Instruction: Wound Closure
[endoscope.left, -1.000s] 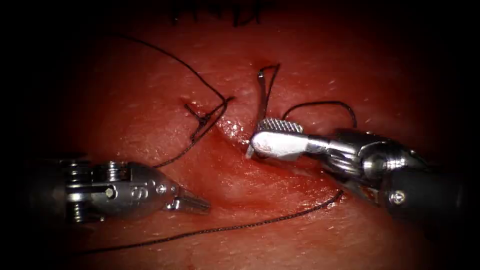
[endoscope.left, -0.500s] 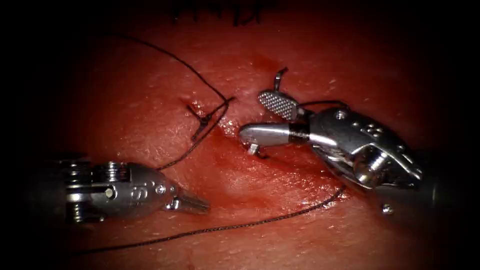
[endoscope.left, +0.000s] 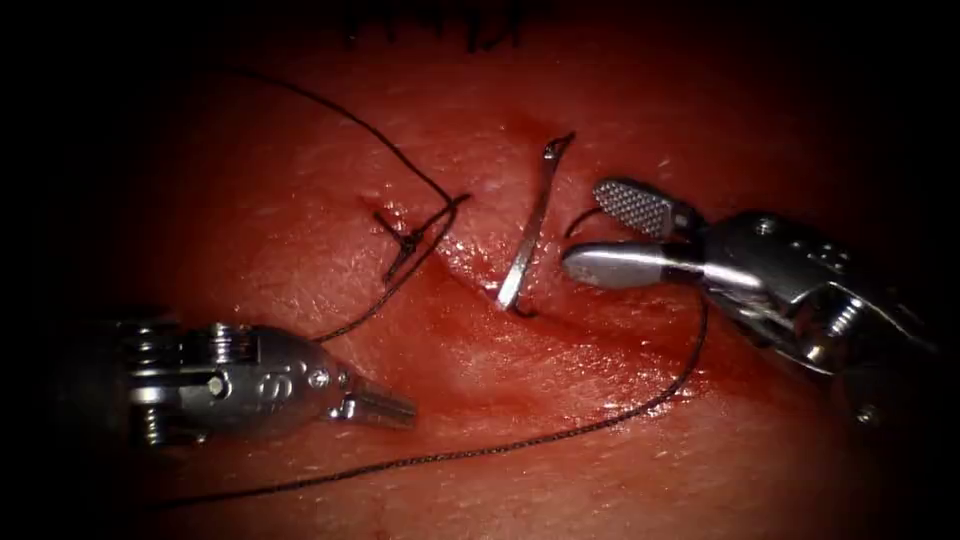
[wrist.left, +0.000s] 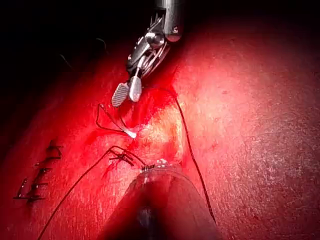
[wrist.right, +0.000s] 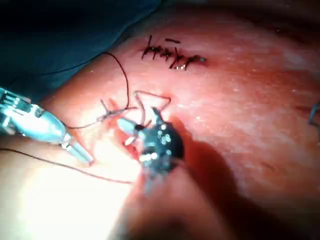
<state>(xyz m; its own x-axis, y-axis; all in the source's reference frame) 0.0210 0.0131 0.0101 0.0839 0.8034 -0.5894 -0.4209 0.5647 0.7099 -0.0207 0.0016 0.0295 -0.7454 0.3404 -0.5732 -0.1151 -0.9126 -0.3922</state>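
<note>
My right gripper (endoscope.left: 610, 235) is open and holds nothing; its jaws stand apart just right of the needle (endoscope.left: 527, 245). My left gripper (endoscope.left: 385, 405) is closed on nothing and rests on the tissue (endoscope.left: 300, 270) well left of the cut (endoscope.left: 470, 265), at the near side.

The needle stands free of both tools. Its lower end is seated in the tissue at the right edge of the cut; the rest of the curve rises toward the far side, and its swaged end carries the thread (endoscope.left: 560, 430). From there the thread loops behind my right gripper and trails near and left across the tissue. A tied stitch (endoscope.left: 410, 240) sits on the left side of the cut, with thread tails running far-left and near.

Compared with one second ago, my right gripper has released the needle body and withdrawn to the right; the needle has kept its seat.

In my judgement, good handling here means:
- Grasp the needle squarely across its body, not at the tip.
- Keep the wrist aligned with the curve, so the needle rotates rather than levers the tissue.
- Keep the thread loop clear of the jaws.
</note>
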